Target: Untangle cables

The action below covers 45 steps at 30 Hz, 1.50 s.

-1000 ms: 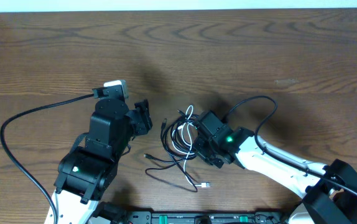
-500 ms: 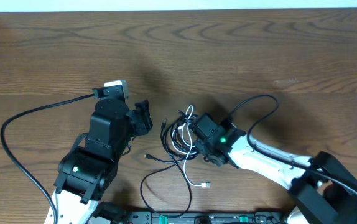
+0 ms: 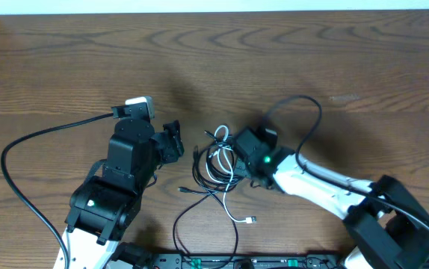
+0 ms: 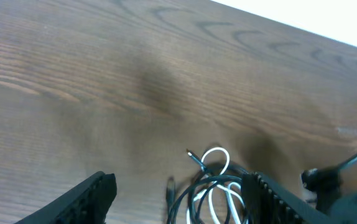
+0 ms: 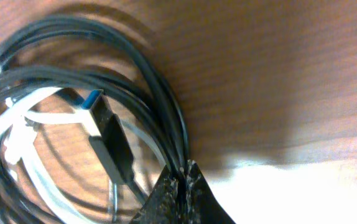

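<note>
On the left, the left gripper (image 3: 173, 140) is wide open and empty. Just right of it lie the cables (image 3: 214, 158), light, soft and floppy. The right gripper (image 5: 180, 180) seems pinched shut on their black loops, a good place to hold.

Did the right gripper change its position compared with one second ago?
Yes. In the overhead view the right gripper, shut on the cables, has moved up the picture, away from the black rail at the bottom edge.
</note>
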Motion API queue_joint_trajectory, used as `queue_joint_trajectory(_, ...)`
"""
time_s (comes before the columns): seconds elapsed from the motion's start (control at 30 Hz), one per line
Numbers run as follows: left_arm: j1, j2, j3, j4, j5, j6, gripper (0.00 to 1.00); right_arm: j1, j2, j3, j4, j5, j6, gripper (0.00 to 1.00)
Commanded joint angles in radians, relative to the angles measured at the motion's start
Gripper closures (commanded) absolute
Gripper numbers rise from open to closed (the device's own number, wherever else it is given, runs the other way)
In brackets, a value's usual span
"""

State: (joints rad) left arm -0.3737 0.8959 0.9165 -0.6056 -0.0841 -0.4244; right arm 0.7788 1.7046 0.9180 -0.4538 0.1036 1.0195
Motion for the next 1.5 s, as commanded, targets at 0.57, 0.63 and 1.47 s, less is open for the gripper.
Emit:
queue_joint_trajectory(0.57,0.004,0.114,0.024,-0.039,0.227,0.064,0.14,-0.340,-0.149,0.853,-0.425,0.143,-0.729,0.99)
queue_joint_trajectory(0.63,0.002,0.124,0.024,-0.028,0.235,0.064,0.14,-0.398,-0.149,0.927,-0.402,0.085,-0.725,0.99)
queue_joint_trajectory(1.47,0.001,0.129,0.024,0.016,0.346,0.117,0.13,-0.473,0.204,0.982,-1.160,-0.234,-0.867,0.01)
